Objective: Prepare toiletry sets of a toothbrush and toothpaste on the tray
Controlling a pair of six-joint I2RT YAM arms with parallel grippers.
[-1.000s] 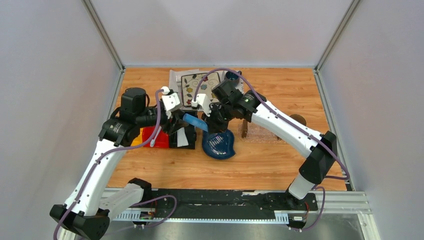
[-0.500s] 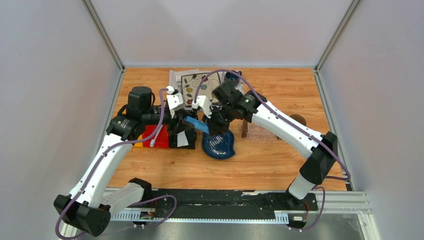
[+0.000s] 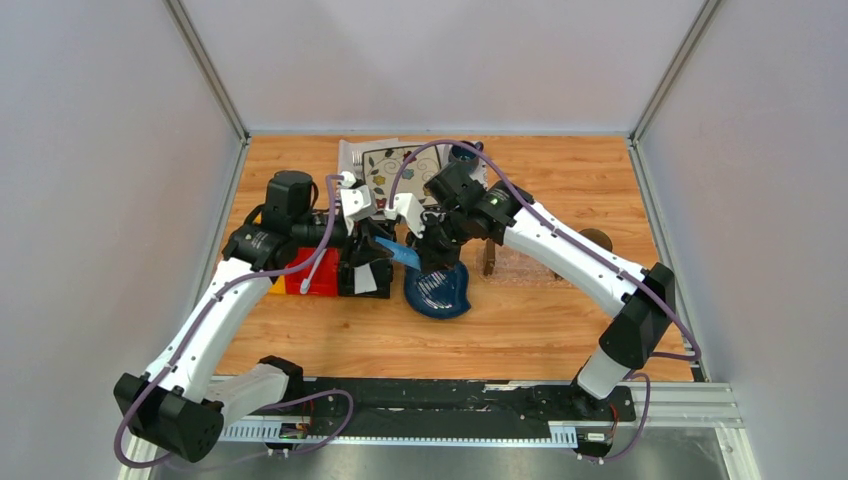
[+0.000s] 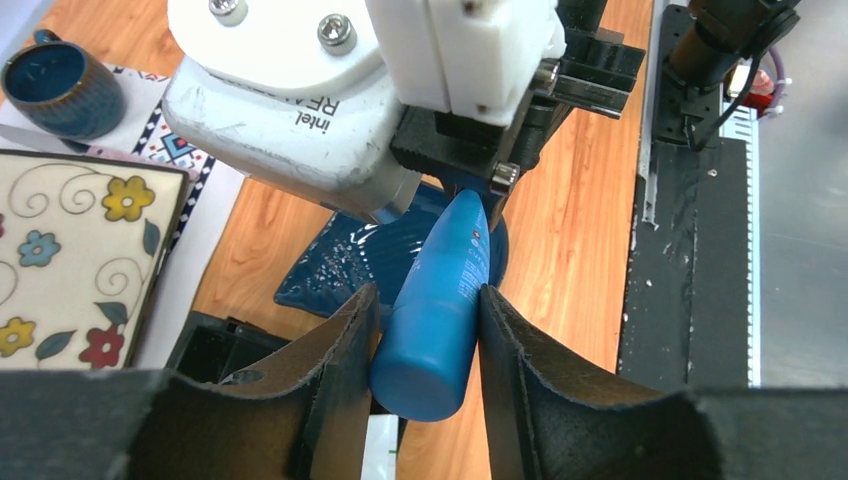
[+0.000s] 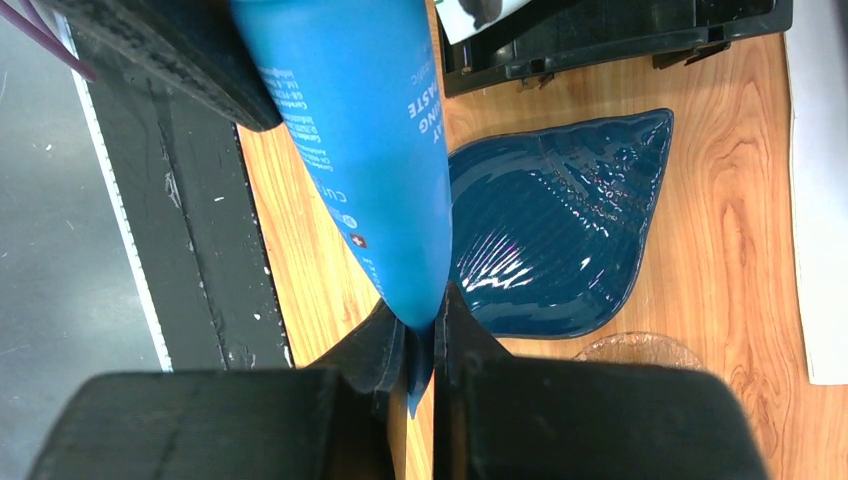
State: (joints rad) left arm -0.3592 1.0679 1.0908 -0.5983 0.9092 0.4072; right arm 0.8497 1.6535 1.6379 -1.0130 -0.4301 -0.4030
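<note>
The light blue toothpaste tube hangs in the air between both grippers, above the gap between the black bin and the blue dish. My right gripper is shut on its flat crimped end. My left gripper is closing on its cap end, with a finger on each side. In the top view the left gripper and the right gripper face each other. The clear tray lies right of the dish. A white-grey tube lies in the black bin. I cannot make out the toothbrush.
The dark blue leaf-shaped dish lies under the tube and also shows in the right wrist view. A black bin and a red bin stand to the left. A flowered plate and a blue cup sit at the back.
My left arm has moved right towards the right gripper, and its fingers are now around the tube's cap end. The right gripper has held the tube nearly still.
</note>
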